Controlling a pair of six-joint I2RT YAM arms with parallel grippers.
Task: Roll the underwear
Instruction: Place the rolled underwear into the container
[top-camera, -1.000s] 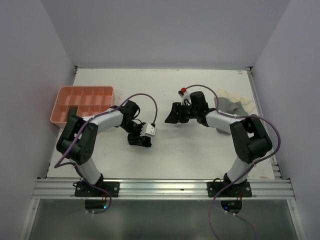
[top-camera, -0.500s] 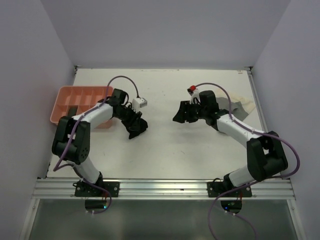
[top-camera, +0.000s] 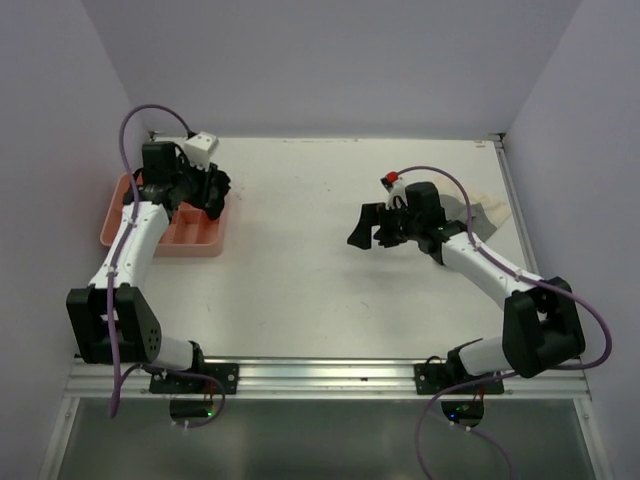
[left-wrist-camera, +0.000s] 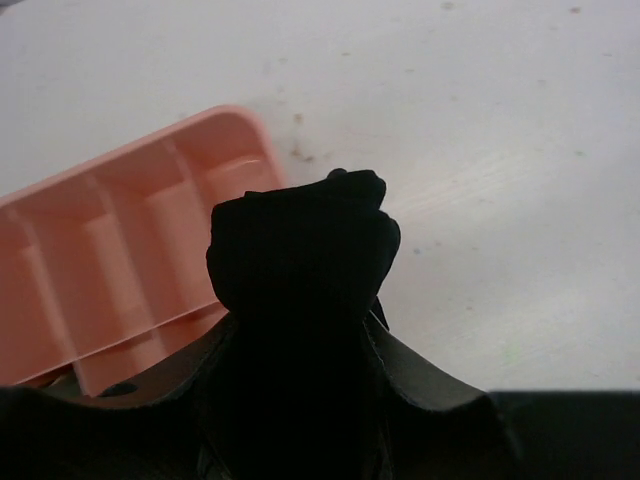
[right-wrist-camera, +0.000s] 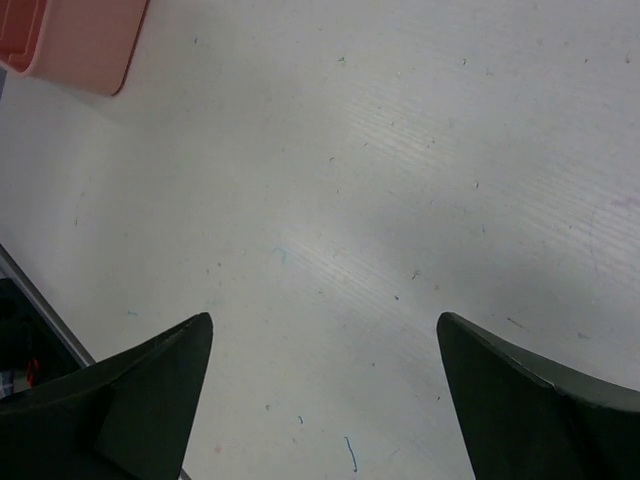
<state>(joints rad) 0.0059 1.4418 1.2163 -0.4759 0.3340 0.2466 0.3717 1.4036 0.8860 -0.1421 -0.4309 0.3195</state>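
A black underwear roll (left-wrist-camera: 300, 250) sits between the fingers of my left gripper (left-wrist-camera: 300, 345), which is shut on it. In the top view the left gripper (top-camera: 208, 190) hangs over the right end of the pink tray (top-camera: 118, 222). The roll's tip hovers beside the tray's corner compartment (left-wrist-camera: 225, 185). More underwear (top-camera: 485, 212), cream and grey, lies in a loose pile at the table's right edge behind the right arm. My right gripper (top-camera: 368, 228) hovers right of the table's middle. Its jaws stand wide open above bare table (right-wrist-camera: 322, 320), with nothing between them.
The pink tray (left-wrist-camera: 110, 260) has several open compartments. One of its corners shows at the top left of the right wrist view (right-wrist-camera: 75, 40). White walls close in the table at the back and on both sides. A metal rail (top-camera: 320, 375) runs along the near edge.
My left arm has swung from the table's middle up and left to the tray, carrying the black roll. The right gripper's jaws have opened wide, and it shifted slightly.
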